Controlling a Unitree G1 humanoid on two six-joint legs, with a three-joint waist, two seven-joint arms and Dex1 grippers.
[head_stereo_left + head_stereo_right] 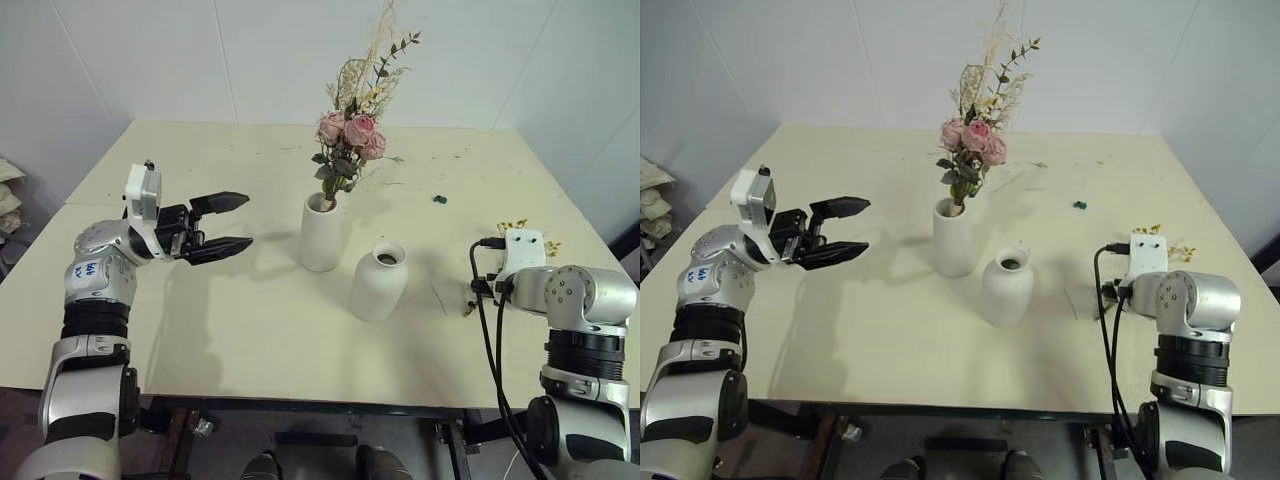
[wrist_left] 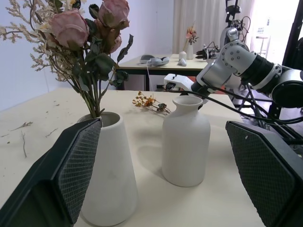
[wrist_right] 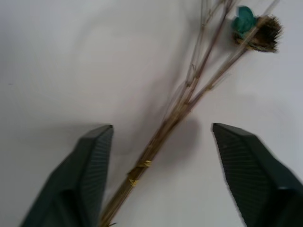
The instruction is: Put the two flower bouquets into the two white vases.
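Note:
The bunch of pink roses (image 1: 350,132) stands upright in the tall white vase (image 1: 320,238) at the table's middle. Just right of it and nearer me stands the shorter bulbous vase (image 1: 378,284), its mouth empty. A thin sprig of yellow-orange flowers (image 1: 516,227) lies flat on the table at the right. In the right wrist view my right gripper (image 3: 162,126) is open just above the table, one finger on each side of the sprig's brown stems (image 3: 182,109), not touching them. Left of the tall vase, above the table, my left gripper (image 1: 247,221) points at it, open and empty.
A small teal scrap (image 1: 439,199) lies on the cream table (image 1: 250,330) behind the short vase. Loose twig bits are scattered toward the far edge (image 1: 455,157). Black cables (image 1: 486,300) hang by my right wrist.

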